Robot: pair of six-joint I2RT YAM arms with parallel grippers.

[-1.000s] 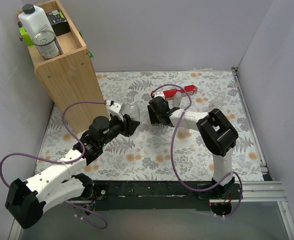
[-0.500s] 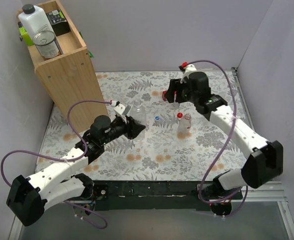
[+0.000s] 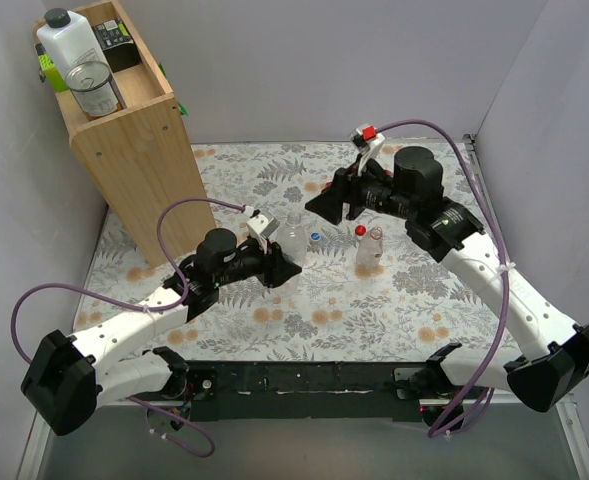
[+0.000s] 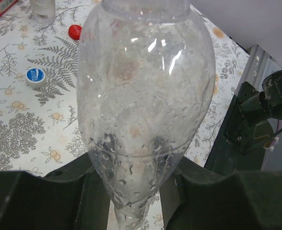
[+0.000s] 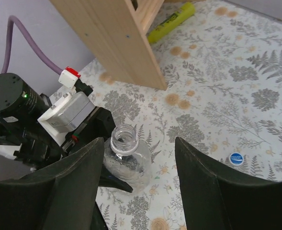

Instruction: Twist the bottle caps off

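Two bottles to call from overhead. Finds the left gripper (image 3: 282, 262) clamped around the clear bottle (image 3: 292, 238), neck already bare. Spots a second bottle (image 3: 370, 250) beyond those fingertips, toward the right arm, red cap (image 3: 360, 231) off. Puts the right gripper (image 3: 326, 205) up beside the held bottle, apart from the second one.

Switches to the left wrist: sees jaws pressed onto the held bottle's body, droplets inside thin clear plastic. Reads it as light and easy to buckle, so calls for a firm but gentle squeeze. Picks out a loose red cap (image 4: 74, 32) and a blue-and-white cap (image 4: 35, 76) ahead and left of the claw, flat on the table (image 4: 16, 129).

Moves to the right wrist: shows fingers (image 5: 78, 182) spread wide, gripping nothing, open neck between them. Judges the loose cap small and stiff; suggests pinching its rim.
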